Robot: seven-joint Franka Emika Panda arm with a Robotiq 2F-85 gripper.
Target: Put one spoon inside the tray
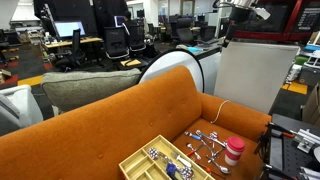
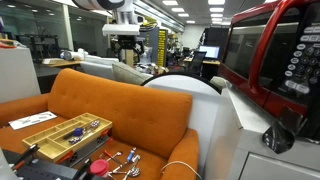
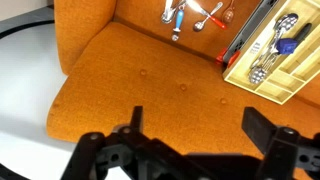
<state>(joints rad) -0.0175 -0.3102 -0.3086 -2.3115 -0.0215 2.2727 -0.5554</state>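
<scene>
The pale yellow tray lies on the orange sofa seat with cutlery in its compartments; it also shows in an exterior view and at the upper right of the wrist view. Several loose spoons lie on the seat beside the tray, also seen in an exterior view and at the top of the wrist view. My gripper is open and empty, high above the sofa and well away from the spoons. It shows in both exterior views.
A red-lidded white cup stands on the seat next to the spoons. The orange sofa has a raised backrest and armrests. A white panel stands behind it. A red microwave sits close to one camera.
</scene>
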